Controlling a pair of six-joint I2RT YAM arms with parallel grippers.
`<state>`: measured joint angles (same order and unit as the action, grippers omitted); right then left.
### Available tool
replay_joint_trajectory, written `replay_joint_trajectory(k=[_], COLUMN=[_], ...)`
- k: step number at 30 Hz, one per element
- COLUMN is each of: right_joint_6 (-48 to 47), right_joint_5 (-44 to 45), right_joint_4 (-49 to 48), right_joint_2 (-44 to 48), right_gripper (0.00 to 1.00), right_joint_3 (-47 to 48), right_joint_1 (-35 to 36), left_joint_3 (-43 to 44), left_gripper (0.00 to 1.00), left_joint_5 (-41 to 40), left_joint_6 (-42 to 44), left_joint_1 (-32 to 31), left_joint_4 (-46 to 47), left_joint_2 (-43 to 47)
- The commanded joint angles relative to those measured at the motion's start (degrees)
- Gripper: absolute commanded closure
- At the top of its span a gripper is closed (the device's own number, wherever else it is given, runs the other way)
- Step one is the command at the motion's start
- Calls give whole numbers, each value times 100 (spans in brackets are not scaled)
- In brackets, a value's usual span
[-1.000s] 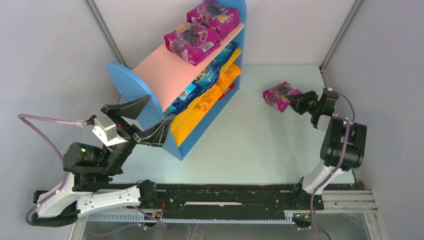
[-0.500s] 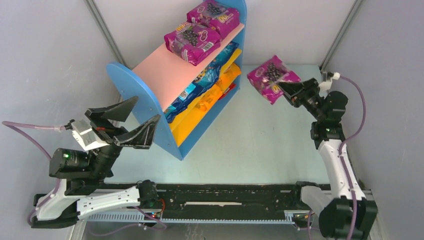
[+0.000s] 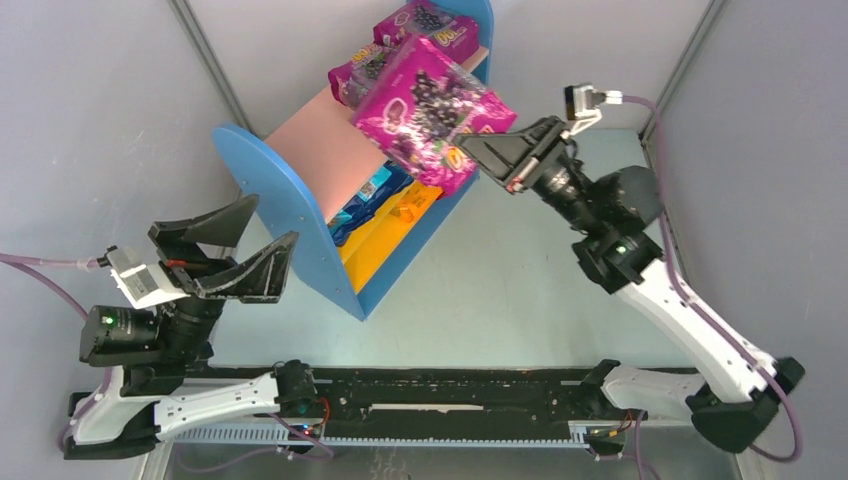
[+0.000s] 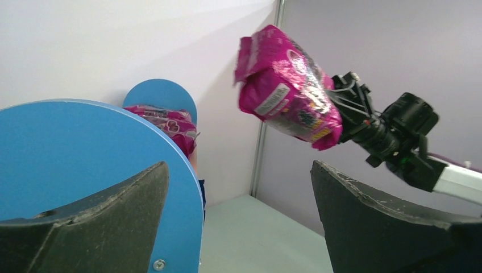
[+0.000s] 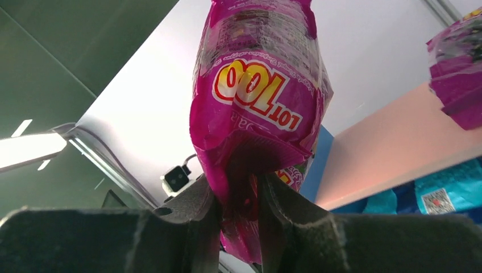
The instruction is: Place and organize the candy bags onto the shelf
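- right gripper (image 3: 480, 158): fingers closed partway, pinching the crimped end of one purple candy bag (image 3: 428, 108); the rest of the bag sticks out past the fingertips, resting on nothing
- right wrist view: both fingers (image 5: 202, 219) press flat on the bag's seam, yellow lettering just beyond them
- held bag is over the shelf (image 3: 285, 195), above its pink top board (image 3: 315, 135); can't tell if they touch
- other purple bags (image 3: 438, 22) lie on the top board, beyond the held one, one partly hidden
- blue bags (image 3: 372, 190) and orange bags (image 3: 400, 215) sit on the lower tiers, below the right fingertips
- left gripper (image 3: 272, 222): fingers spread wide, nothing between them; shelf's blue side panel just beside one fingertip, contact unclear
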<state>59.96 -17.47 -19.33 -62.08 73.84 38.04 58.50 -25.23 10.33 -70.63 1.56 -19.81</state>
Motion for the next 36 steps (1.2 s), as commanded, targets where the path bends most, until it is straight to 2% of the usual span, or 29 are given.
replay_joint_trajectory(k=[1,5,12,22,26,30,36], right_joint_6=[-288,-301,-254,6,-100,-185,52], right_joint_5=[1356,1746,1658,2917,3227,3416,2789], right_joint_4=[-1112,-1392,-969,-950,-728,-422,246], right_joint_2=[-710,-1505,-2963,-3396,-3474,-3512,-3628], right_gripper=[83,83,83,82,70,67,42], right_joint_3=[390,868,2523,2575,2687,2863,3193], right_joint_1=[573,980,1460,2024,2091,2046,1788], left_joint_3=[-101,-114,-127,-180,-184,-184,-193], left_gripper=[0,0,0,1,1,1,1], left_joint_5=[142,133,76,69,103,142,155], left_joint_6=[-175,-172,-120,-162,-204,-249,-276], left_joint_1=[41,41,41,48,80,93,126], left_joint_4=[178,191,204,300,310,309,310], left_joint_2=[119,187,283,610,620,619,580])
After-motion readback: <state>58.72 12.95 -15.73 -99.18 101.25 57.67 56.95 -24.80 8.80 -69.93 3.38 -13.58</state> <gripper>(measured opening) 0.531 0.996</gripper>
